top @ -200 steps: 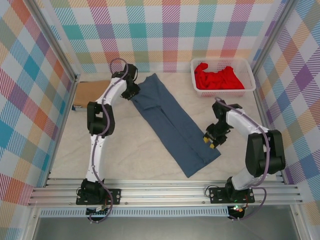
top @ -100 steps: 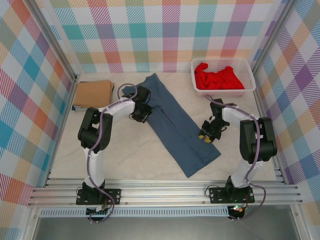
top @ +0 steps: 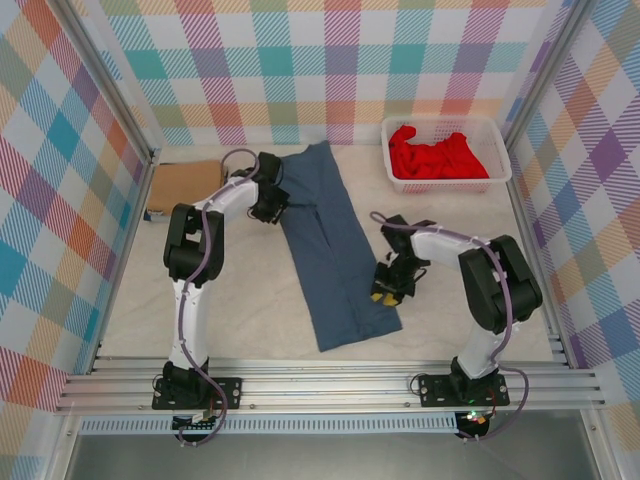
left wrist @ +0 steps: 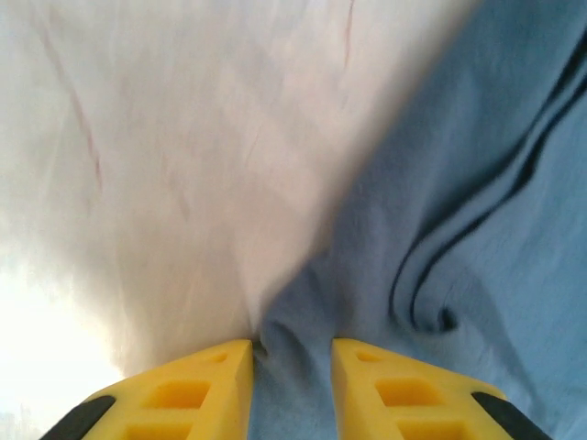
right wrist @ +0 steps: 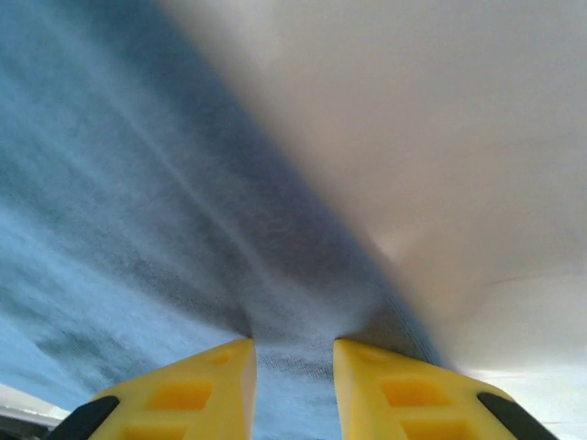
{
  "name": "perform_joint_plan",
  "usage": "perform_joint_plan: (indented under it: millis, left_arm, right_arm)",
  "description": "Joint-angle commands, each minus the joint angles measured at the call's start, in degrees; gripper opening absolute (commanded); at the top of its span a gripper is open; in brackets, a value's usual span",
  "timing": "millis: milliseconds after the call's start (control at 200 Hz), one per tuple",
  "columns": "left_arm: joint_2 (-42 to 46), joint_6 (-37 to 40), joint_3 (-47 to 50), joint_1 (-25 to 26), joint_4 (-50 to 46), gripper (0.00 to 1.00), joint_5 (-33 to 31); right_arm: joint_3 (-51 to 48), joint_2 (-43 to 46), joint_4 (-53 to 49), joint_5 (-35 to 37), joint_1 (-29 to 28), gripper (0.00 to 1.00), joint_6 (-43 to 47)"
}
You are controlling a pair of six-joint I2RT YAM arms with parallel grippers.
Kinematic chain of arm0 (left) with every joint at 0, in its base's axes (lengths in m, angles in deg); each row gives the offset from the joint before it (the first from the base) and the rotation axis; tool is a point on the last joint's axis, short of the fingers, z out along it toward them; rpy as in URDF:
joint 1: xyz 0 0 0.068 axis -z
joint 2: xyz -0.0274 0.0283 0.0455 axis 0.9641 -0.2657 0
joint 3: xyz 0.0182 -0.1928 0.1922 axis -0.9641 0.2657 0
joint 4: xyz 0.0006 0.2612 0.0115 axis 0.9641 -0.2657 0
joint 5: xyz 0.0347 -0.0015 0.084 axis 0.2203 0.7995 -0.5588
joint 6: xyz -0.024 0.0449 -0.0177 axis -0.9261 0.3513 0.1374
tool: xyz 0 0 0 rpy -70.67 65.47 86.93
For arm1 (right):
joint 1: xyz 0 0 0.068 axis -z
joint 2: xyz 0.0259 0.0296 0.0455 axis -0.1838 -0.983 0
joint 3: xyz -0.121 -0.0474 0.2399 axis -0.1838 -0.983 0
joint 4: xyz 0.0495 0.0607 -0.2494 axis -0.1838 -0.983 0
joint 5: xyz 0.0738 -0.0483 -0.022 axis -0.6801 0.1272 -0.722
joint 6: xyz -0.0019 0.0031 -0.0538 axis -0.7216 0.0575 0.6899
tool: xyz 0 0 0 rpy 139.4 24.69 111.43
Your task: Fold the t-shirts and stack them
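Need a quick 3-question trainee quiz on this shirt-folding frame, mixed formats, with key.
1. True or false: the red shirt lies in the white basket.
2. Fill in: the folded tan shirt lies at the table's far ____ corner.
3. The left gripper and right gripper each press on which? A red shirt; B blue shirt; C tan shirt.
Key: 1 true; 2 left; 3 B.

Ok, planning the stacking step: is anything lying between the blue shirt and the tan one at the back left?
No loose object. Bare table separates the blue shirt from the tan shirt; only the left arm crosses there, its left pincer resting part open on the blue shirt's edge.
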Motion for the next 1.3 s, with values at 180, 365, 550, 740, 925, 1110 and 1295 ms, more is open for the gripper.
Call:
perform_joint_plan:
  millis: [180, 365, 550, 740, 925, 1110, 1295]
  left_arm:
    - [-10.8, 10.6, -15.6, -3.8, -8.3, 0.28, 3.4]
    - [-10.2, 14.3, -19.3, -4.5, -12.2, 0.27, 0.7]
    - [0.8, 18.3, -15.0, -4.4, -14.3, 0.35, -4.8]
    - [21.3, 17.8, 7.8, -2.3, -12.9, 0.40, -1.6]
    - [41.8, 18.6, 38.2, 6.0, -11.9, 0.40, 12.3]
    - [60.9, 8.3, 63.0, 19.3, -3.2, 0.46, 20.6]
    - [65.6, -0.1, 72.8, 25.4, 7.1, 0.50, 17.8]
  right_arm:
    - [5.2, -8.4, 3.0, -6.5, -9.8, 0.31, -13.8]
    - [8.5, -10.0, 4.7, -7.1, -11.0, 0.31, -19.0]
    - [12.3, -4.0, -0.1, -1.1, -10.9, 0.38, -16.9]
    - [7.3, 5.9, -2.0, 0.9, -8.7, 0.43, -14.6]
    - [-5.1, 15.5, 1.3, -6.9, -6.5, 0.45, -9.5]
    - [-16.8, 21.6, 6.3, -13.4, -6.7, 0.44, -12.4]
    - [-20.7, 20.4, 12.0, -14.1, -7.7, 0.42, -15.4]
